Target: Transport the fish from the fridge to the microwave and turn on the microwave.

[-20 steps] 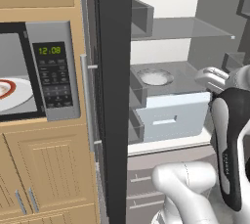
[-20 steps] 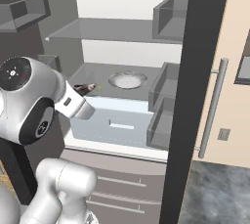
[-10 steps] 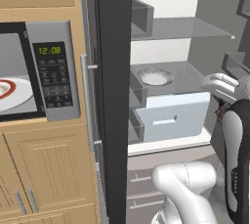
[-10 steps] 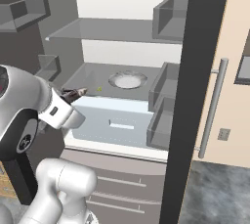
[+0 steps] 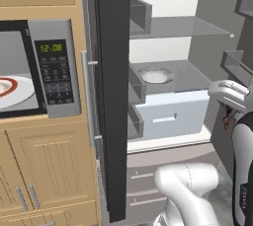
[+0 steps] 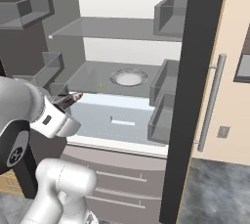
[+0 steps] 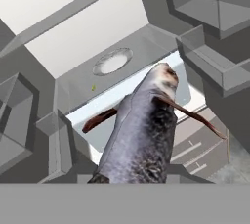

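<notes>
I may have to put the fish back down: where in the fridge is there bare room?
Free: the glass shelf left of the white plate, and the upper shelf. Crowded: the right side, where the door bins border the plate and the pale drawer. The gripper holds the fish outside the fridge.

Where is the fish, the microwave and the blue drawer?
fish [image 7: 141, 135], hand view, middle of its grey body.
microwave [image 5: 53, 67], left base view, its keypad panel.
blue drawer [image 5: 170, 114], left base view, its front face.
</notes>
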